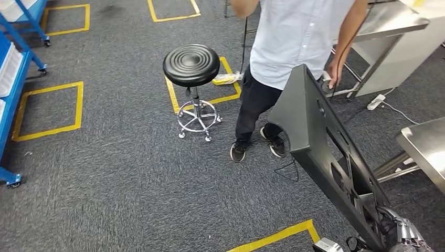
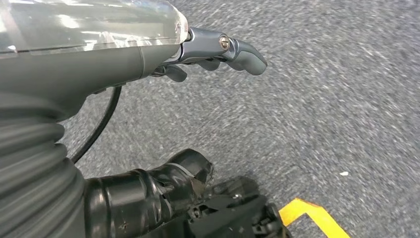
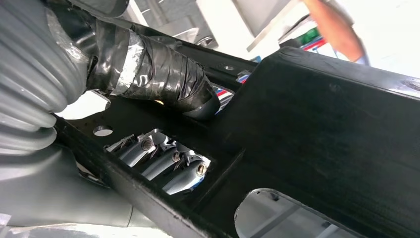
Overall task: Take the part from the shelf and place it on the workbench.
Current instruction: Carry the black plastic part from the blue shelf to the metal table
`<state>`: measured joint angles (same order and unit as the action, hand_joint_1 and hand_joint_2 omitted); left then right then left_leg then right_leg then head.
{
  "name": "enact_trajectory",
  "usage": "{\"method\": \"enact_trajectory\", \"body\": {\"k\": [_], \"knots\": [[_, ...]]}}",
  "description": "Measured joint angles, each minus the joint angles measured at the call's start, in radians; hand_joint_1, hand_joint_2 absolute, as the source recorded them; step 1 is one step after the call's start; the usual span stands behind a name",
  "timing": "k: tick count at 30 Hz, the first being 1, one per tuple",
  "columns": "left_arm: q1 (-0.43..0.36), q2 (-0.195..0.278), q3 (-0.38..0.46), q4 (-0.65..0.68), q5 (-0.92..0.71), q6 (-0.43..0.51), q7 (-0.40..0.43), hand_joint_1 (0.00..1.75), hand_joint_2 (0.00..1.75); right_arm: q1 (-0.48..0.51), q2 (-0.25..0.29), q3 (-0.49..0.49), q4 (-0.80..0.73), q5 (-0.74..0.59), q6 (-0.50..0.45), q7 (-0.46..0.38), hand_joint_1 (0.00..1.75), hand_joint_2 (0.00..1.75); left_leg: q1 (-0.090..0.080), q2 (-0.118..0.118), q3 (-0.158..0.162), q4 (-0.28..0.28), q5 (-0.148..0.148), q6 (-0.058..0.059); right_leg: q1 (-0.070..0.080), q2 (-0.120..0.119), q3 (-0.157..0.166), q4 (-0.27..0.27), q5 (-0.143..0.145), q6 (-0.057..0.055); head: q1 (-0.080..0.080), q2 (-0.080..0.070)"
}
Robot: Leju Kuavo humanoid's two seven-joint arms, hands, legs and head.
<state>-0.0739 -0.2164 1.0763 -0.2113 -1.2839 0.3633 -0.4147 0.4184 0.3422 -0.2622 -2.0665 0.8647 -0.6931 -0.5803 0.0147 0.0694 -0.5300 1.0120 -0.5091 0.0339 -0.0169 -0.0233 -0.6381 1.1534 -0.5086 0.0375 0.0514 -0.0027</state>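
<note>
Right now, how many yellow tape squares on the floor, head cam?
5: top left, top centre, left by the blue rack, under the stool, bottom centre. Several are cropped; others may lie out of frame.
</note>
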Motion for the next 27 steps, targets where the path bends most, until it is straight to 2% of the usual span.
{"method": "enact_trajectory", "body": {"k": [2, 3, 4, 5, 6, 8, 9, 10, 11, 12, 13, 14, 16, 17, 18, 19, 20, 21, 23, 24, 25, 26, 27], "knots": [[-0.001, 0.000, 0.000, 0.000, 0.000, 0.000, 0.000, 0.00, 1.75, 0.000, 0.000, 0.000, 0.000, 0.001, 0.000, 0.001, 1.75, 1.75, -0.004, 0.015, 0.008, 0.002, -0.008, -0.010, 0.009, -0.032, 0.052, -0.099, 0.029, -0.012, 0.000, 0.000], [-0.002, 0.000, 0.000, 0.000, 0.000, 0.000, 0.000, 0.00, 1.75, 0.000, 0.000, -0.001, 0.000, 0.002, 0.000, 0.002, 1.75, 1.75, -0.006, 0.023, 0.012, 0.001, -0.010, -0.015, 0.014, -0.039, 0.059, -0.116, 0.027, -0.018, -0.001, 0.000], [-0.003, 0.000, 0.000, 0.000, 0.000, 0.000, 0.000, 0.00, 1.75, 0.001, 0.000, -0.002, 0.000, 0.003, 0.000, 0.003, 1.75, 1.75, -0.008, 0.031, 0.016, -0.001, -0.012, -0.020, 0.017, -0.030, 0.058, -0.118, 0.027, -0.024, -0.001, 0.000], [-0.005, 0.000, 0.000, 0.000, -0.001, 0.000, 0.000, 0.00, 1.75, 0.003, 0.000, -0.003, -0.001, 0.003, 0.000, 0.003, 1.75, 1.75, -0.008, 0.037, 0.019, -0.003, -0.014, -0.026, 0.014, -0.019, 0.058, -0.121, 0.029, -0.031, -0.001, 0.000], [-0.006, 0.000, 0.000, 0.000, -0.002, -0.001, 0.000, 0.00, 1.75, 0.004, 0.000, -0.004, -0.001, 0.003, 0.000, 0.004, 1.75, 1.75, -0.007, 0.031, 0.021, 0.001, -0.020, -0.031, 0.011, -0.009, 0.061, -0.126, 0.031, -0.037, -0.001, 0.000], [-0.006, 0.000, 0.000, 0.000, -0.003, -0.001, 0.000, 0.00, 1.75, 0.005, 0.000, -0.006, -0.002, 0.004, 0.000, 0.005, 1.75, 1.75, -0.005, -0.011, 0.000, 0.058, -0.062, -0.039, 0.004, 0.010, 0.066, -0.135, 0.037, -0.049, -0.001, 0.000], [-0.005, 0.000, 0.000, 0.000, -0.003, -0.001, 0.000, 0.00, 1.75, 0.005, 0.000, -0.007, -0.003, 0.005, 0.000, 0.005, 1.75, 1.75, -0.004, -0.036, -0.027, 0.117, -0.094, -0.041, 0.004, 0.020, 0.065, -0.136, 0.038, -0.053, -0.002, 0.000], [-0.003, 0.000, 0.000, 0.000, -0.002, -0.001, 0.000, 0.00, 1.75, 0.005, 0.000, -0.007, -0.003, 0.007, 0.000, 0.006, 1.75, 1.75, -0.003, -0.050, -0.060, 0.186, -0.125, -0.042, 0.005, 0.031, 0.064, -0.135, 0.038, -0.055, -0.002, 0.000], [-0.002, 0.000, 0.000, 0.000, -0.002, -0.002, 0.000, 0.00, 1.75, 0.006, -0.001, -0.007, -0.003, 0.009, 0.000, 0.007, 1.75, 1.75, -0.003, -0.057, -0.090, 0.244, -0.144, -0.042, 0.005, 0.043, 0.063, -0.134, 0.038, -0.057, -0.002, 0.000], [0.000, 0.000, 0.000, 0.000, -0.001, -0.002, -0.001, 0.00, 1.75, 0.006, -0.001, -0.007, -0.003, 0.011, 0.000, 0.009, 1.75, 1.75, -0.003, -0.059, -0.108, 0.275, -0.144, -0.042, 0.006, 0.057, 0.063, -0.132, 0.038, -0.057, -0.002, 0.000], [0.001, 0.000, 0.000, 0.000, 0.000, -0.002, -0.001, 0.00, 1.75, 0.007, -0.001, -0.008, -0.003, 0.013, 0.000, 0.010, 1.75, 1.75, -0.003, -0.060, -0.109, 0.267, -0.124, -0.042, 0.006, 0.070, 0.063, -0.130, 0.037, -0.057, -0.002, 0.000], [0.002, 0.000, 0.000, 0.000, 0.000, -0.002, -0.002, 0.00, 1.75, 0.007, -0.002, -0.008, -0.003, 0.014, 0.000, 0.012, 1.75, 1.75, -0.003, -0.065, -0.092, 0.222, -0.087, -0.040, 0.006, 0.083, 0.064, -0.128, 0.036, -0.056, -0.002, 0.000], [0.002, 0.001, 0.000, 0.000, 0.000, -0.004, -0.004, 0.00, 1.75, 0.007, -0.002, -0.008, -0.003, 0.014, 0.000, 0.014, 1.75, 1.75, -0.001, -0.106, -0.041, 0.089, -0.019, -0.033, 0.006, 0.107, 0.062, -0.120, 0.032, -0.051, -0.002, 0.000], [0.002, 0.001, 0.001, 0.000, 0.000, -0.004, -0.005, 0.00, 1.75, 0.007, -0.002, -0.009, -0.003, 0.014, 0.000, 0.015, 1.75, 1.75, 0.000, -0.126, -0.023, 0.043, -0.002, -0.030, 0.006, 0.118, 0.059, -0.116, 0.031, -0.046, -0.002, 0.000], [0.001, 0.001, 0.001, 0.000, 0.000, -0.006, -0.006, 0.00, 1.75, 0.007, -0.003, -0.009, -0.003, 0.014, 0.000, 0.015, 1.75, 1.75, -0.001, -0.141, -0.014, 0.020, 0.003, -0.027, 0.006, 0.128, 0.055, -0.114, 0.031, -0.040, -0.002, 0.000], [-0.001, 0.001, 0.001, 0.000, 0.000, -0.006, -0.006, 0.00, 1.75, 0.008, -0.003, -0.009, -0.003, 0.014, 0.000, 0.015, 1.75, 1.75, -0.002, -0.141, -0.012, 0.016, 0.000, -0.024, 0.006, 0.137, 0.051, -0.113, 0.033, -0.034, -0.002, 0.000], [-0.002, 0.001, 0.001, 0.000, 0.000, -0.007, -0.006, 0.00, 1.75, 0.010, -0.003, -0.010, -0.003, 0.015, 0.000, 0.015, 1.75, 1.75, -0.002, -0.131, -0.011, 0.014, 0.003, -0.019, 0.004, 0.146, 0.048, -0.115, 0.035, -0.028, -0.002, 0.000], [-0.003, 0.001, 0.001, 0.000, 0.000, -0.008, -0.006, 0.00, 1.75, 0.012, -0.003, -0.010, -0.003, 0.015, 0.000, 0.015, 1.75, 1.75, -0.001, -0.120, -0.009, 0.009, 0.006, -0.012, 0.004, 0.138, 0.046, -0.113, 0.034, -0.022, -0.002, 0.000], [-0.003, 0.000, 0.001, 0.000, 0.000, -0.008, -0.007, 0.00, 1.75, 0.013, -0.004, -0.012, -0.003, 0.015, 0.000, 0.015, 1.75, 1.75, 0.003, -0.095, -0.005, -0.002, 0.013, 0.001, 0.005, 0.089, 0.026, -0.069, 0.005, -0.013, 0.000, 0.000], [-0.002, 0.000, 0.001, 0.000, 0.000, -0.008, -0.007, 0.00, 1.75, 0.013, -0.004, -0.012, -0.003, 0.015, 0.000, 0.015, 1.75, 1.75, 0.003, -0.082, -0.004, -0.005, 0.014, 0.006, 0.004, 0.059, 0.002, -0.019, -0.024, -0.009, 0.000, 0.000], [0.000, 0.000, 0.001, 0.000, 0.000, -0.009, -0.007, 0.00, 1.75, 0.012, -0.004, -0.012, -0.003, 0.015, 0.000, 0.015, 1.75, 1.75, 0.002, -0.069, -0.003, -0.006, 0.013, 0.008, 0.003, 0.041, -0.030, 0.044, -0.055, -0.004, 0.001, 0.000], [0.001, 0.000, 0.001, 0.000, 0.000, -0.009, -0.007, 0.00, 1.75, 0.012, -0.005, -0.012, -0.002, 0.015, 0.000, 0.015, 1.75, 1.75, 0.002, -0.055, -0.003, -0.006, 0.011, 0.009, 0.001, 0.036, -0.059, 0.103, -0.078, 0.000, 0.001, 0.000], [0.001, 0.000, 0.001, 0.000, 0.000, -0.009, -0.007, 0.00, 1.75, 0.012, -0.005, -0.013, -0.002, 0.015, 0.000, 0.015, 1.75, 1.75, 0.002, -0.041, -0.003, -0.005, 0.009, 0.009, -0.002, 0.033, -0.077, 0.138, -0.083, 0.003, 0.001, 0.000]]}}
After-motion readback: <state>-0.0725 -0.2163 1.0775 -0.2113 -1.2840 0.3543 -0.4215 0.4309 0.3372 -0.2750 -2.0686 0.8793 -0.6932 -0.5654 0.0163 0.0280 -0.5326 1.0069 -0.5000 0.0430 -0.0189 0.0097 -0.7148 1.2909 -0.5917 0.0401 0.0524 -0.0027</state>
